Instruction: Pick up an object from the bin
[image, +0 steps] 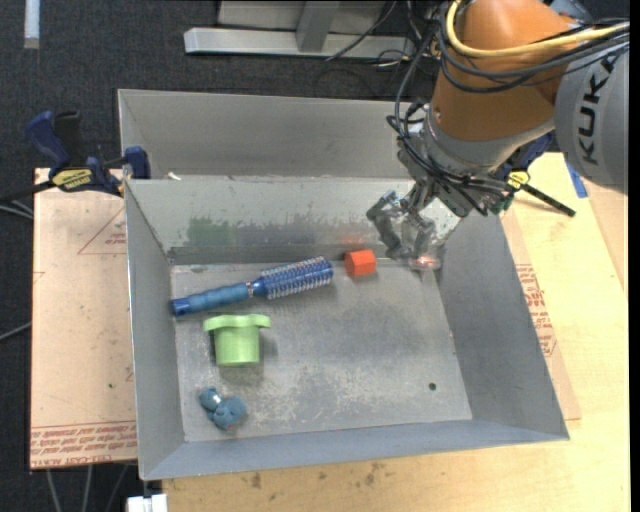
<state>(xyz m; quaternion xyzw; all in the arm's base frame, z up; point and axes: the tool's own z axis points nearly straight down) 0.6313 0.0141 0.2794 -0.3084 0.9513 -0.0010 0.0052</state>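
The small orange block (361, 263) lies near the back of the bin (260, 140), and it is the thing nearest the gripper (408, 240), which hangs low just to the right of the block and apart from it. Whether the gripper is open or closed cannot be told, and nothing can be seen held in it. The step in hand looks like the approach: no grasp is made yet.

To the left of the block, just beside it, lies a blue brush (255, 287), bristle end toward the block. Further left and nearer the front stands a green spool (237, 339), and beyond that a small blue-grey lump (222, 408).

If the block is the target, the next move calls for a shift left to centre over it, then a drop, keeping clear of the brush.
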